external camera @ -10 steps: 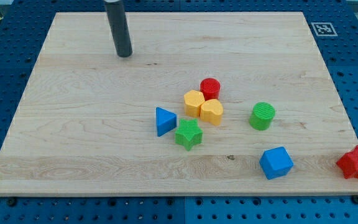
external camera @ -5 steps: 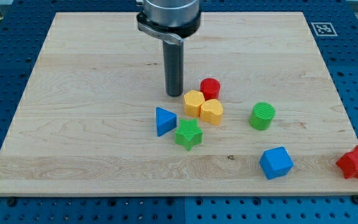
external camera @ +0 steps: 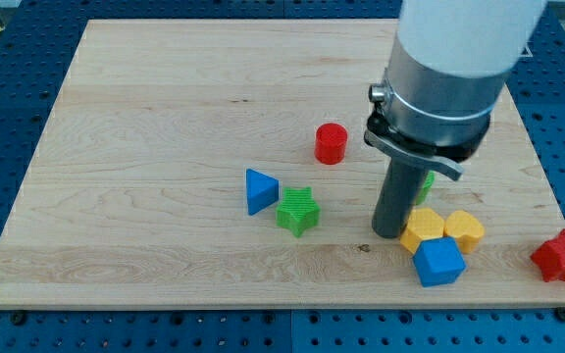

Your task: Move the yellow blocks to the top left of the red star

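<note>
Now my tip (external camera: 389, 233) sits on the bench (external camera: 145, 127), just on the view's left of the yellow hexagon block (external camera: 423, 226), touching it or very close. My end effector is only a straight rod, so it has nothing to spread or press together, and it holds nothing. The yellow heart block (external camera: 465, 229) sits right beside the hexagon on the view's right, and they touch. The blue cube (external camera: 438, 261) is pressed up under them, toward the view's bottom. The red star (external camera: 563, 257) is near the bench's right edge, a little way off to the right of the yellows and a bit lower. So I think the yellows are close to their spot but not there yet. What could go wrong? If I push on, the blue cube may ride along and bump the star, or the two yellows may split apart because I only touch one. The star is near the edge, so a hard shove could knock it off. The pair lies in a row from the view's left to right, and that is its long way. I cannot tell for sure which way the heart points. A green block (external camera: 426, 180) peeks out behind my rod.
</note>
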Action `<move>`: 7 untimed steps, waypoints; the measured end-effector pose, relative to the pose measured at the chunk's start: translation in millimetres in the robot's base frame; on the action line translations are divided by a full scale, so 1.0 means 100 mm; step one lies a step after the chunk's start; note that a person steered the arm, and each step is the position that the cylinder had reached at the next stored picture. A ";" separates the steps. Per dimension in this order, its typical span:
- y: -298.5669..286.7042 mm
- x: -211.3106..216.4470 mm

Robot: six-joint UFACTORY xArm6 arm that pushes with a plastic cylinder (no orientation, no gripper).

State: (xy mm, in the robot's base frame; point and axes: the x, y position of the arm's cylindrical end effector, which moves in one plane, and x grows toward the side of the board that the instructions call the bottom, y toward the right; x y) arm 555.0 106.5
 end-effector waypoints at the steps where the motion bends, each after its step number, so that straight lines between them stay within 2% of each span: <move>1: 0.01 0.09; 3: 0.09 0.08; 5: 0.47 0.07; 7: 0.40 -0.04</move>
State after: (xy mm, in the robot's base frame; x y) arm 551.0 146.1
